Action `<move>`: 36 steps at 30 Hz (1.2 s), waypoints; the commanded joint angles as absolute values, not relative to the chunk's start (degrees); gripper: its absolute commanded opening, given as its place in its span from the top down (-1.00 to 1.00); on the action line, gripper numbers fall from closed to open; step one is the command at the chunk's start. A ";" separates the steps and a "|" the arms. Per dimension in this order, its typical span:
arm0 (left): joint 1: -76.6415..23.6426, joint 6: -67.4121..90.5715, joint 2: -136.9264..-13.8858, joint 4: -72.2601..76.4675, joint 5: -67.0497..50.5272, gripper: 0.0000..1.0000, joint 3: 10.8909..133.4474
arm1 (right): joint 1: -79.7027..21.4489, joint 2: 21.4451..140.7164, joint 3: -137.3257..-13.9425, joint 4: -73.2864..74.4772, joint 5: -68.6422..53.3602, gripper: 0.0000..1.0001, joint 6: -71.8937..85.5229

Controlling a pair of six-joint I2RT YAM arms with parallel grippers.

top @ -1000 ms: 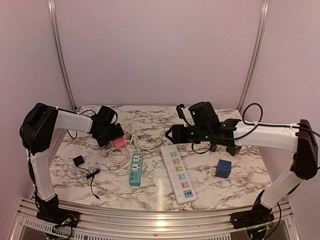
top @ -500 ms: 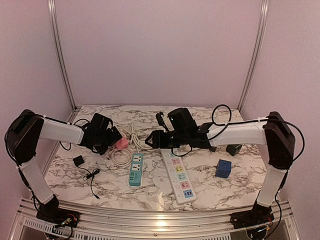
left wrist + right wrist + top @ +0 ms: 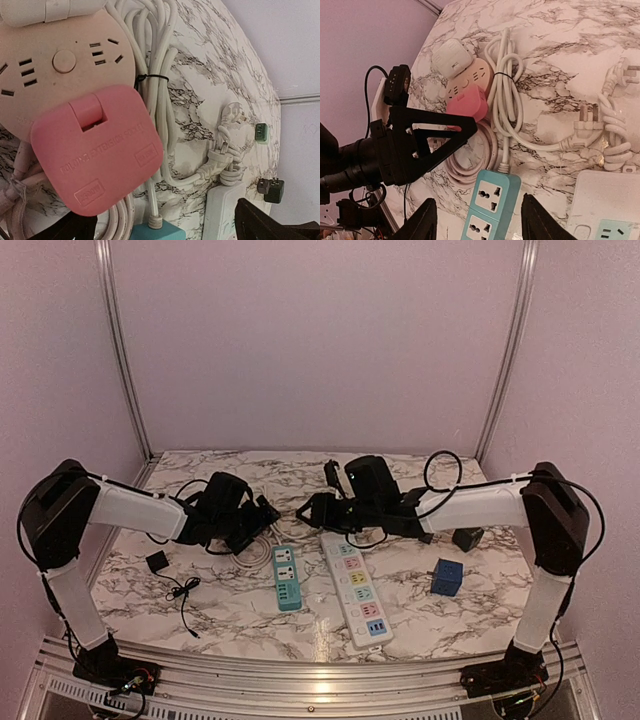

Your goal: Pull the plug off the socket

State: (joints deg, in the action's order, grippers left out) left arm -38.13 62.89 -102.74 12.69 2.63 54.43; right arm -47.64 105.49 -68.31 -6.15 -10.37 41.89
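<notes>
Worktop [image 3: 470, 618]: marble-print surface, smooth, slight sheen. Pink plug [image 3: 97, 150]: matt moulded plastic with raised lettering on the face. Round socket [image 3: 55, 65] under it: smooth pale plastic, satin finish. White cord [image 3: 160, 75]: smooth rubbery sheath, soft gloss. Thin black tie [image 3: 150, 77] round it, material unclear. Teal strip [image 3: 492, 200]: glossy plastic with white socket faces. White strip [image 3: 360, 590]: smooth plastic, pastel socket faces. Blue cube [image 3: 446, 577]: plastic, satin. Left arm link [image 3: 135, 505]: glossy white shell; joints matt black. Front rail [image 3: 300, 670]: bare brushed aluminium, catching light. Corner posts [image 3: 118, 360]: same metal. Back wall [image 3: 320, 350]: matt and flat, no visible texture.
</notes>
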 commanded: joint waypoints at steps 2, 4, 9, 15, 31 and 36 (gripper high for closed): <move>-37.55 59.76 -97.10 9.35 3.25 -0.98 55.44 | -48.57 109.10 -72.78 -9.11 -13.07 -0.10 44.26; -36.72 57.43 -94.91 5.44 4.13 -0.98 55.48 | -49.19 111.31 -74.81 -9.90 -14.24 -0.10 45.35; -31.63 51.43 -89.89 1.15 4.80 -0.98 53.04 | -50.55 117.40 -80.52 -12.51 -17.23 -0.10 49.39; -23.67 42.54 -94.75 -1.53 -1.71 -0.98 57.95 | -51.44 125.04 -87.29 -14.04 -19.61 -0.10 54.62; -15.70 21.85 -112.30 -5.71 -13.39 -0.96 77.84 | -52.27 130.78 -87.26 -20.06 -18.34 -0.24 64.71; -15.20 17.64 -116.16 -8.99 -13.22 -0.84 82.04 | -52.27 131.39 -87.11 -20.34 -17.58 -0.23 65.96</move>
State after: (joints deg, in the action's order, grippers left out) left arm -15.79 24.05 -113.47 -3.03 -11.64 79.68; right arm -51.62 129.95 -85.60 -18.94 -18.70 64.12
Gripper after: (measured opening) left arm 0.938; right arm 0.616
